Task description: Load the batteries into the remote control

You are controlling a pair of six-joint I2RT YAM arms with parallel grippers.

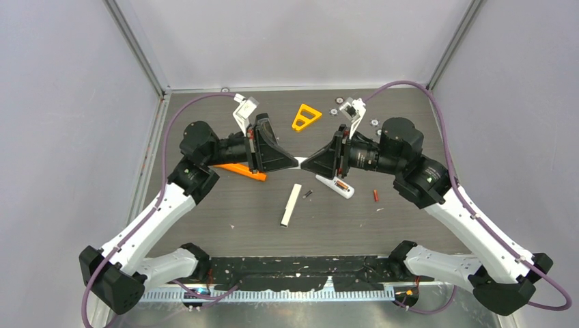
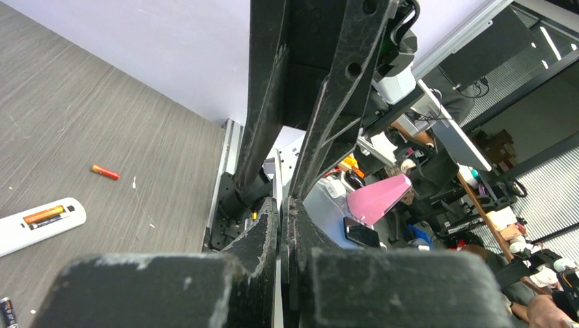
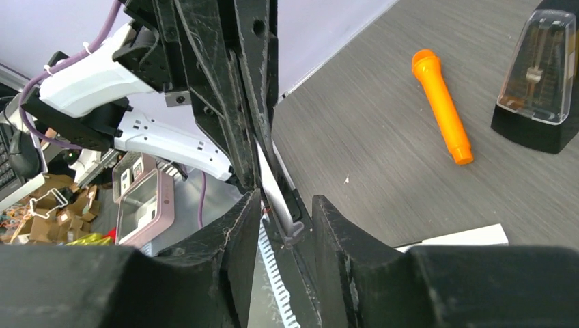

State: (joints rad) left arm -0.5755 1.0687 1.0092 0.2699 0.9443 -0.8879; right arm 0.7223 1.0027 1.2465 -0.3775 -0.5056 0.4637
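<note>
Two arms lean in over the dark counter point(image 1: 225, 219) and meet tip to tip near its middle. The left pincer point(image 1: 293, 162) is pressed together on a thin white plate point(image 3: 273, 181). The right pincer point(image 1: 305, 164) has its fingers standing apart on either side of that plate's free end; whether they touch it I cannot tell. Just below the right pincer lies the white remote point(image 1: 348, 192), its compartment open upward with the orange battery point(image 2: 45, 214) seated inside. A white bar point(image 1: 291, 204) lies near its left. Between bar and remote rests the dark grey battery point(image 1: 307, 194), loose on the counter. The red battery point(image 1: 375, 195) lies loose to the remote's right, slightly apart.
</note>
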